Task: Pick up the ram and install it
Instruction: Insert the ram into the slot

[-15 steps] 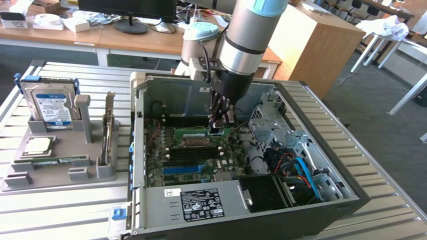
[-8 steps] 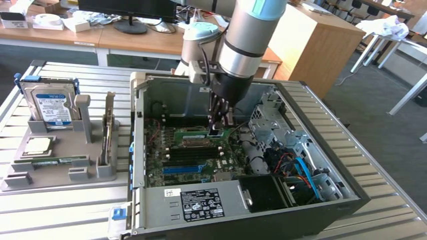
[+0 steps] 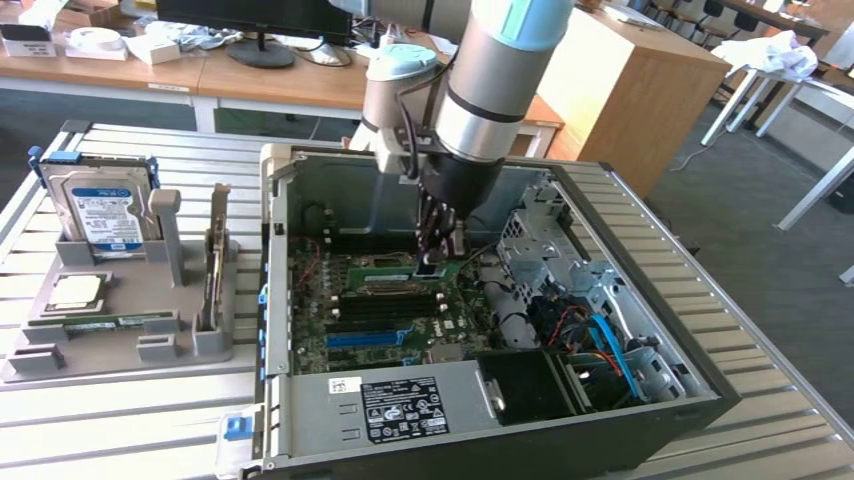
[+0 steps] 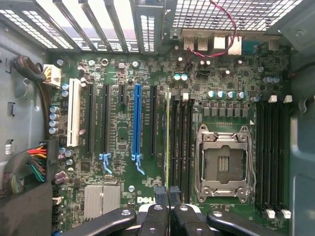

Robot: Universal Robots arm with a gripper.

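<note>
Had the claw [image 4: 169, 195] pinched almost fully shut on the ram [image 4: 168, 147], gripped edge-on and seen as a thin green line. Held it low inside the open computer case [image 3: 334, 190], over the motherboard [image 4: 118, 123], just beside or right above the black memory slots [image 4: 183, 147] next to the empty processor socket [image 4: 224, 157]. Could not tell whether touching a slot or hanging clear of it.

Risked missing the slot: lined up beside the groove rather than over it, would press the edge onto the plastic wall or the board itself. Risked a tilt in so narrow a grip, seating one end first and jamming the other. Could not confirm open latches at the slot ends; closed ones would block the stick. Might also have had the notch the wrong way round, where force would hurt the contacts.

In the wrist view, saw none of the stick's face, chips or label, only one long edge. Lost the near end behind the claw's fingers. From the exterior view, made out the claw [image 3: 438, 262] down among the slots and the green stick in it. Noted the hard drive [image 3: 96, 212] upright on the grey tray [image 3: 107, 355] at the exterior view's left, well apart from the case.
</note>
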